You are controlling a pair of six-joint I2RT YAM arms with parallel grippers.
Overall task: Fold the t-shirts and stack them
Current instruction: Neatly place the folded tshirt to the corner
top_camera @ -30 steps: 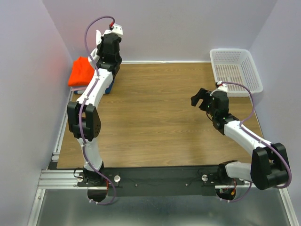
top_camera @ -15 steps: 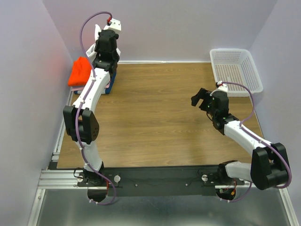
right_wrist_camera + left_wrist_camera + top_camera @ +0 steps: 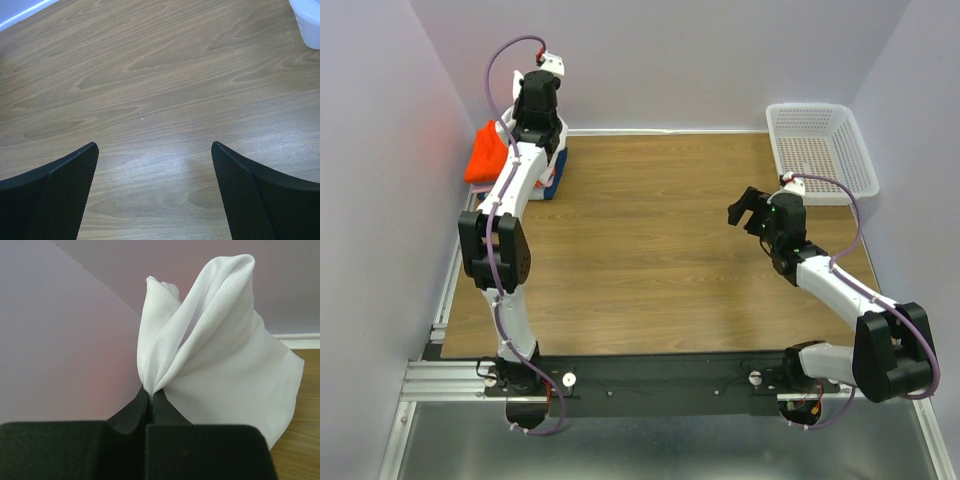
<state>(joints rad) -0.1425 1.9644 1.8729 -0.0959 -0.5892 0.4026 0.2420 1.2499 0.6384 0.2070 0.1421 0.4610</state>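
While the left gripper (image 3: 149, 394) pinches the white t-shirt (image 3: 220, 365), its cloth fans out just beyond the pinch. The right gripper (image 3: 154, 146) gapes wide.

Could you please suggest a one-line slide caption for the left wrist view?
Left gripper shut on a bunched white t-shirt, held up against the wall.

Matt white knit cloth t-shirt (image 3: 225, 380), smooth wood-grain table (image 3: 160, 75), perforated white plastic basket (image 3: 820, 150).

T-shirts, one bunched, two folded.
White t-shirt (image 3: 220, 370) pinched into upright folds; orange t-shirt (image 3: 485, 155) and dark blue t-shirt (image 3: 550, 188) folded, upper left.
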